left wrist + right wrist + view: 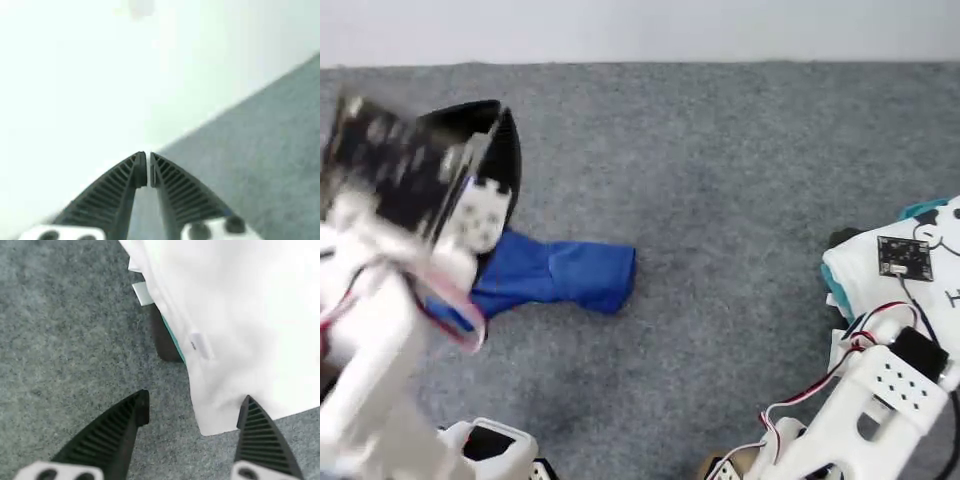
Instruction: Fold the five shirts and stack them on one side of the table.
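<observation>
A blue shirt (552,272) lies bunched on the grey table (720,180), left of centre. My left gripper (500,125) is raised above its left end; in the left wrist view the left gripper (148,171) is shut with nothing between its fingers, facing the table's far edge and the white wall. At the right edge sits a stack with a white shirt (930,265) on top. My right gripper (195,407) is open, straddling the near corner of the white shirt (240,315). A teal layer (171,336) and a black layer (162,347) show beneath it.
Bare grey table stretches between the blue shirt and the stack. The white wall (640,30) runs along the far edge. The right arm's white body (880,390) stands at the front right, and the left arm's body (375,340) at the front left.
</observation>
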You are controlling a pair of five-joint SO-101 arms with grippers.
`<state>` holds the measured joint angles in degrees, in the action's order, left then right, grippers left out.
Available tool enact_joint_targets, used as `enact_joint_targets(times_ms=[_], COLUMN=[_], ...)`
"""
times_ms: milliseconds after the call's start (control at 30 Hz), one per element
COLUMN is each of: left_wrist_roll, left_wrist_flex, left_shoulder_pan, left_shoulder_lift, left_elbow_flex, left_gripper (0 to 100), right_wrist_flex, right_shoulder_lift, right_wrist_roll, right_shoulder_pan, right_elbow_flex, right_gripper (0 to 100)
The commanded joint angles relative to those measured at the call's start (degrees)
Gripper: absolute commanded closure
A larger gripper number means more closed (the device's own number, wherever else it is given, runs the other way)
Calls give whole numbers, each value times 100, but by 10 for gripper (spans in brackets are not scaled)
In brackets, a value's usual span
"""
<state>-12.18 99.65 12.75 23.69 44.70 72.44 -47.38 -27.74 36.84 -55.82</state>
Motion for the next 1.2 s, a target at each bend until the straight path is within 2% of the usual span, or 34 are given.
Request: enact_joint_targets(times_ms=[0,133,200,333,467,733,933,1167], left_wrist_roll=[-79,-97,-70,-88,-97,-281,-281,-299], left_wrist_flex=[53,-756,-1345,-1749,-1644,-1116,-791,-264], left_shoulder_pan=[-264,-316,-264,26,246,360,369,492], left_shoulder_lift=[-273,-1090,-1679,-3015,-4299,-6418,-7490,-8571], left_elbow_flex=[-1147,-3055,-3749,-3934,-3398,-1578,-57,1068], left_gripper=[985,978,934,840,826,825,825,827], right_wrist_flex=[-119,-119,-119,-110,-92,-84,-75,-75], right_shoulder_lift=[-92,-84,-84,-84,-75,-75,-75,-75], right_wrist_roll=[-26,-26,-26,-53,-53,-44,-44,-44], right_shoulder_pan=[-66,-66,-66,-66,-66,-66,-66,-66], right_elbow_flex=[-9,-9,-9,-9,-9,-9,-9,-9], right_gripper=[710,710,710,710,710,710,710,710])
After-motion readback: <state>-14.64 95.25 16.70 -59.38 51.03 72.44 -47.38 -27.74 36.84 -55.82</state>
